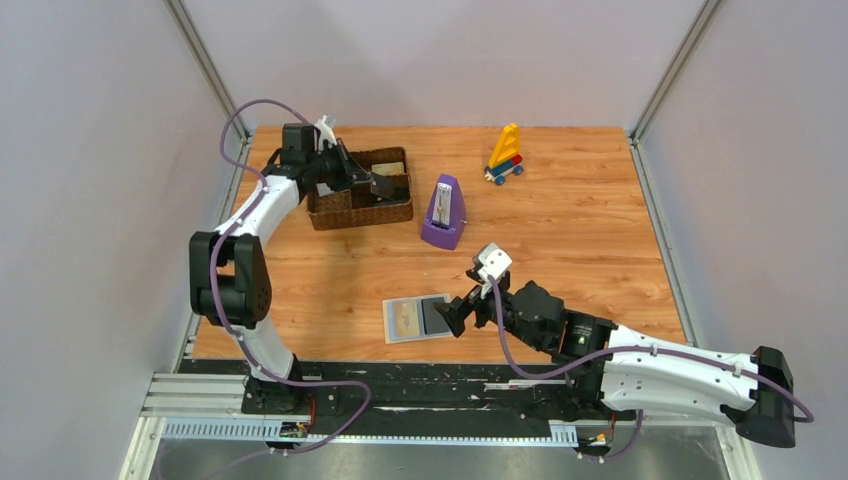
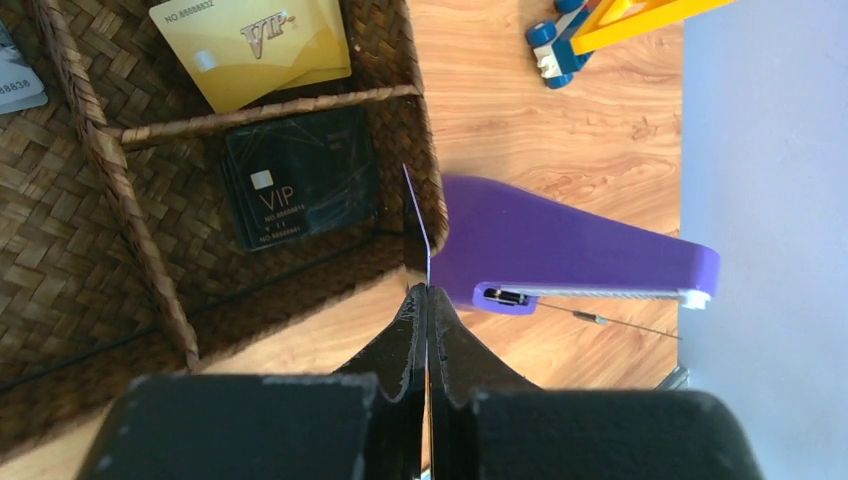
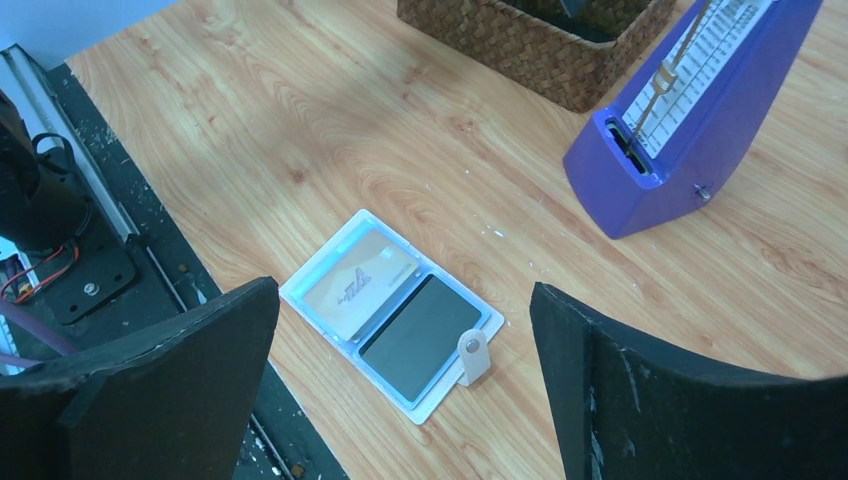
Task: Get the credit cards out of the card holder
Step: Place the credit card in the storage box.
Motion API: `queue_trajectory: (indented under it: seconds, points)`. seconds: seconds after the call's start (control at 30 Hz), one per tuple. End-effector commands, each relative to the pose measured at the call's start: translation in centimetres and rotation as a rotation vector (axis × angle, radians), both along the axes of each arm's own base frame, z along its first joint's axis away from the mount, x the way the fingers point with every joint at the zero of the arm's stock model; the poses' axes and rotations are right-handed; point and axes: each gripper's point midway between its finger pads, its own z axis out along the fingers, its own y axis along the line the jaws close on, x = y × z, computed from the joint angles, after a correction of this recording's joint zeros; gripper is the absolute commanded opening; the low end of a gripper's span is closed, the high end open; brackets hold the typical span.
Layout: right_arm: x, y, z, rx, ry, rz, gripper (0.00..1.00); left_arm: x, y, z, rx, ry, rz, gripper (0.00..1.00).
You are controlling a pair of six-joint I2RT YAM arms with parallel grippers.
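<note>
Card holder (image 3: 340, 262) first: you will find it lying open and flat on the bench (image 1: 560, 240) near the front edge, with a tan card (image 3: 360, 285) in its one pocket and a dark card (image 3: 420, 338) in the other, both lying flat inside. Your right claw (image 3: 405, 292) hangs well above it with its jaws spread wide, one on either side of the holder, gripping nothing; from the top view that claw (image 1: 452, 312) sits at the holder's right edge. Your left claw (image 2: 427, 295) is well apart from all this, at the far left over the woven tray (image 2: 95, 150), with its jaws pressed together on a thin held card (image 2: 418, 220) that you see edge-on from the wrist, but the top view shows that it is dark. That card stands above the tray's wall beside the compartment holding black VIP cards (image 2: 300, 185); gold cards (image 2: 255, 45) lie in the neighbouring compartment. Between the tray and the holder stands a purple metronome (image 1: 444, 212), and a toy (image 1: 505, 155) sits farther back on the right.
</note>
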Motion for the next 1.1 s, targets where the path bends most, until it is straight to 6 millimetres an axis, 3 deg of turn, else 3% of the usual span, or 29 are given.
queue_trajectory:
  seconds: [0.0, 0.4, 1.07]
  points:
    - [0.9, -0.5, 2.9, 0.043, -0.035, -0.047, 1.00, 3.1, -0.1, 1.6, -0.058, -0.091, -0.012, 0.00]
    - [2.0, -0.1, 3.2, 0.009, -0.040, -0.072, 1.00, 5.5, -0.8, -1.8, -0.131, -0.049, -0.036, 0.00]
    - [2.4, -0.1, 3.8, 0.009, -0.053, -0.077, 1.00, 5.7, -1.0, -4.6, -0.156, 0.000, -0.026, 0.00]
